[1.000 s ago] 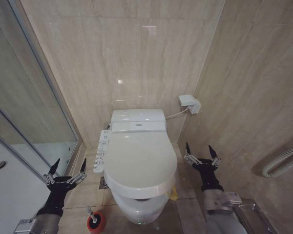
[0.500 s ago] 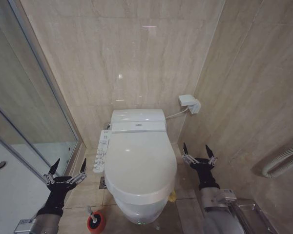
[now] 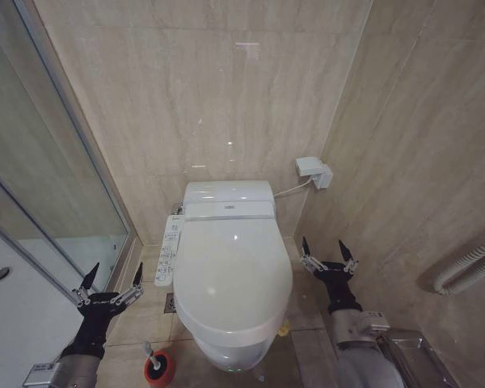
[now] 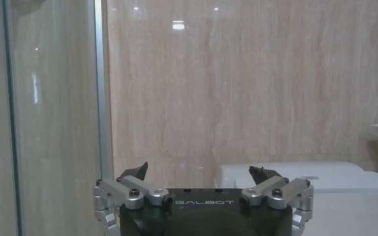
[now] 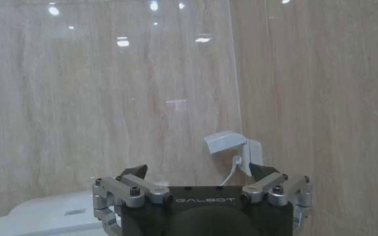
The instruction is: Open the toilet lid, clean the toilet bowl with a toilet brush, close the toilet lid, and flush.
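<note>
Lid-closing step, just finished. The toilet lid (image 3: 233, 279) lies shut over the bowl. Right pincer (image 3: 322, 253) spread wide just beside it; left pincer (image 3: 112, 280) wide, idle near the toilet brush (image 3: 156, 364). Next: flush.

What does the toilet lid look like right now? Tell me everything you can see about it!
The toilet lid is a big, shiny white oval that looks like smooth plastic, with ceiling lights reflecting off it. It is shut, lying flat over the bowl, with its hinged end by the white tank unit at the wall. A white button panel runs along one side. Nothing is touching it.
</note>
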### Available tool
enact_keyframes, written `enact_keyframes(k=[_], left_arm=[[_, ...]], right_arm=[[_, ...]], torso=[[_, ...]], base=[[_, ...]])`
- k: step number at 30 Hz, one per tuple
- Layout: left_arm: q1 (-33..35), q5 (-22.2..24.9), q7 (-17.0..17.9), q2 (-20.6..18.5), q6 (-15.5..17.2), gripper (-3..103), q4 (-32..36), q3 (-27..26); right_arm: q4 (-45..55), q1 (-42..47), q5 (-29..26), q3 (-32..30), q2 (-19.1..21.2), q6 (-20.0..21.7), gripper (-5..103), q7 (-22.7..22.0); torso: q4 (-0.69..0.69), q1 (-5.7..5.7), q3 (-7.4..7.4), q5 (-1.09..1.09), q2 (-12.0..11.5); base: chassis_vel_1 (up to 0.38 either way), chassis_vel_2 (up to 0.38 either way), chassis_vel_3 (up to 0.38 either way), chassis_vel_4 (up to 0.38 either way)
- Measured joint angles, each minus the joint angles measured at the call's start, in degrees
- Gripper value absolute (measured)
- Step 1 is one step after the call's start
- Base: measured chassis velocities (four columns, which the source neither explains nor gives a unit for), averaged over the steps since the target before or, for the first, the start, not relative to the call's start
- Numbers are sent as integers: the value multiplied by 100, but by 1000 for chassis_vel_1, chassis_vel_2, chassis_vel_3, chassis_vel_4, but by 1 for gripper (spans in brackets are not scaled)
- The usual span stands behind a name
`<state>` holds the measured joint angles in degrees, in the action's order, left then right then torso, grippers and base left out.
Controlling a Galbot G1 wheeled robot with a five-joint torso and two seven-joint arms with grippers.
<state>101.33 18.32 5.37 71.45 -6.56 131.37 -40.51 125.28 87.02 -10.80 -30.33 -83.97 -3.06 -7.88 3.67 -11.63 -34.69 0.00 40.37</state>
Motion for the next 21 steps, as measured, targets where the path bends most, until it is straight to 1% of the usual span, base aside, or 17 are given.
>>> enact_keyframes(k=[21], left_arm=[[0, 0, 0, 0, 0, 100, 0, 0]], right_arm=[[5, 1, -8, 1, 0, 0, 100, -8]], torso=[[0, 0, 0, 0, 0]], base=[[0, 0, 0, 0]])
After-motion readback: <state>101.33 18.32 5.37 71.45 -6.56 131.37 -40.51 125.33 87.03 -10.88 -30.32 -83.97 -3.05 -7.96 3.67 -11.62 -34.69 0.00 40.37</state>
